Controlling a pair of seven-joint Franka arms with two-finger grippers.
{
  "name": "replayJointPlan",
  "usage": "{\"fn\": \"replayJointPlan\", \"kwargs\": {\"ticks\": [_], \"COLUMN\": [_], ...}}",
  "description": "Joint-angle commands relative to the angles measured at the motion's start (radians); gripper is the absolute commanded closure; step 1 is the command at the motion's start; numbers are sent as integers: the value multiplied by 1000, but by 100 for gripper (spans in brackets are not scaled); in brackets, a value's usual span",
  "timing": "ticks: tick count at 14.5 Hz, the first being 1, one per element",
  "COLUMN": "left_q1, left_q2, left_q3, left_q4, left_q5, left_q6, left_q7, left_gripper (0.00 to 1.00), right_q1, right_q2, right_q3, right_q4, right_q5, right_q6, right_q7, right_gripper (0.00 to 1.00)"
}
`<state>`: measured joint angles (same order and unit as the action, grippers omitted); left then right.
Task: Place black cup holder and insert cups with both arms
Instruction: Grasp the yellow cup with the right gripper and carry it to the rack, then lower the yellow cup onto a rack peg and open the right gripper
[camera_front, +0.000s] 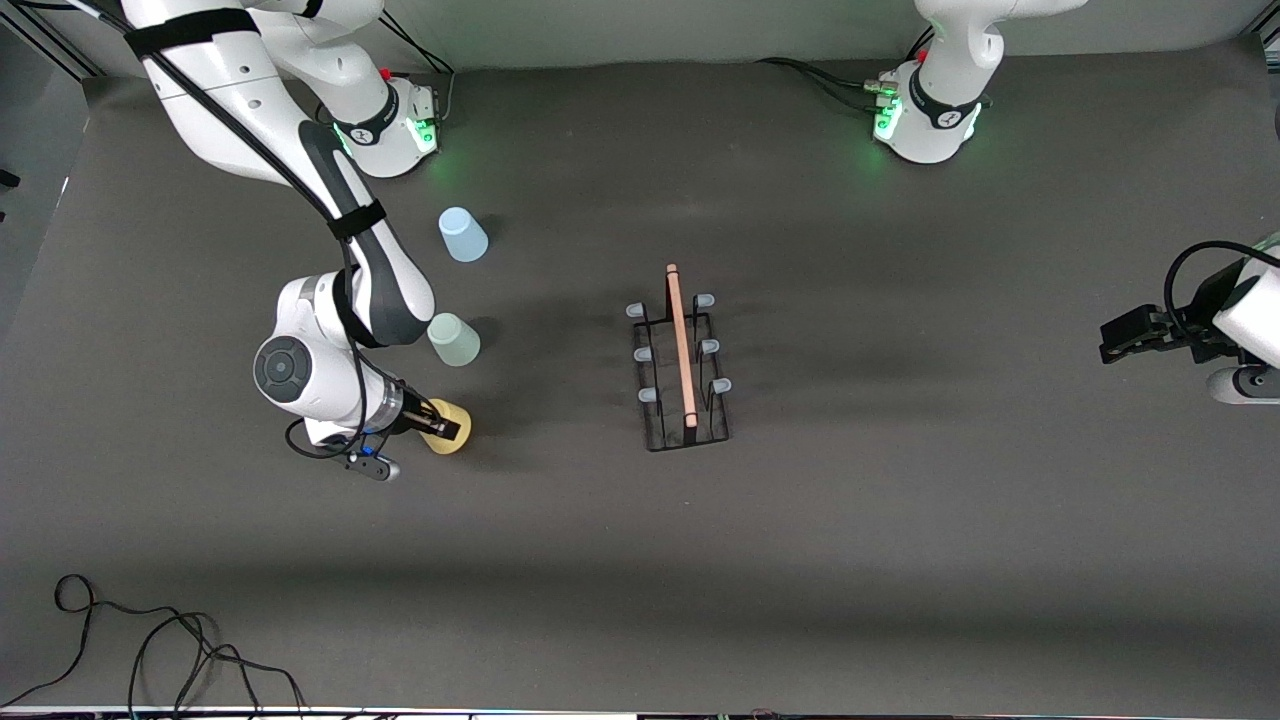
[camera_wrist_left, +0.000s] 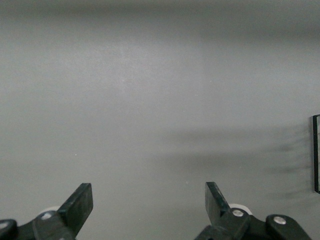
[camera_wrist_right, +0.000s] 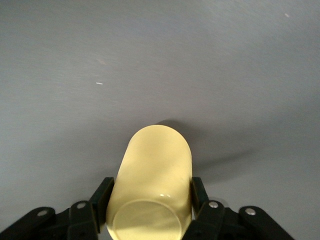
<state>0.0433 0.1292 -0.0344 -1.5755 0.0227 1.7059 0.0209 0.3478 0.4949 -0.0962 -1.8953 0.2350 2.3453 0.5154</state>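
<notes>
Right gripper (camera_front: 447, 427), at the lower left of the front view, has its two fingers pressed against the sides of the yellow cup (camera_front: 448, 426); the right wrist view shows the black fingers (camera_wrist_right: 101, 197) flanking the cup's body near its base, so the cup looks clamped across its width while it sits low at the tabletop (camera_front: 640, 560). A small plastic tumbler like this is likely very light and thin-walled, smooth enough to slip and soft enough to flex, so a moderate squeeze partway along the tapered side seems the sensible hold; the taper means a grip too near the narrow end could slide off. The right arm reaches down from its base at the upper left of the front view, elbow bent, wrist turned so the gripper points down at the table. Just above the held cup in that view stand the grey-green cup (camera_front: 455, 339) and, higher still, the blue cup (camera_front: 462, 234), both apart from the gripper. The black cup holder (camera_front: 682, 362) stands at the middle of the frame with its wooden rod on top and no cup on any prong; being rigid wire, it should take a cup without shifting much. Left gripper (camera_front: 1128, 335) waits at the right edge of the front view, fingers spread wide and holding nothing.
</notes>
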Motion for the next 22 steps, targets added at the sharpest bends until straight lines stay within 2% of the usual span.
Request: {"fn": "replayJointPlan", "kwargs": {"ticks": [1,4,8,13,15,22], "left_q1": [1,0,0,0,0,0], "left_q2": [-25,-25,-30,-28,-26,-23], "left_q3": [-4,-4,-6,-6,-6,-6], "left_q4": [-18,-18,-17,-17,-17,-18], "left_q5": [6,6,6,6,6,6], "left_q6": [8,14,3,3,3,3], "left_q7": [-16,-16,-13,-13,-13,-13], "left_gripper": [0,0,0,0,0,0], "right_q1": [31,75,180,293,336,384], "right_q2": [-10,-1,16,109,137,202], "right_q3": [-5,-5,-7,-7,-7,-8], "right_q4": [109,243,350,518,530,584], "right_q5": [24,24,32,30,24,18], "right_q6": [-102,-205,-205,-202,-195,-185], "right_q7": [96,228,429,630,684,747], "right_gripper": [67,67,67,67,67,67]}}
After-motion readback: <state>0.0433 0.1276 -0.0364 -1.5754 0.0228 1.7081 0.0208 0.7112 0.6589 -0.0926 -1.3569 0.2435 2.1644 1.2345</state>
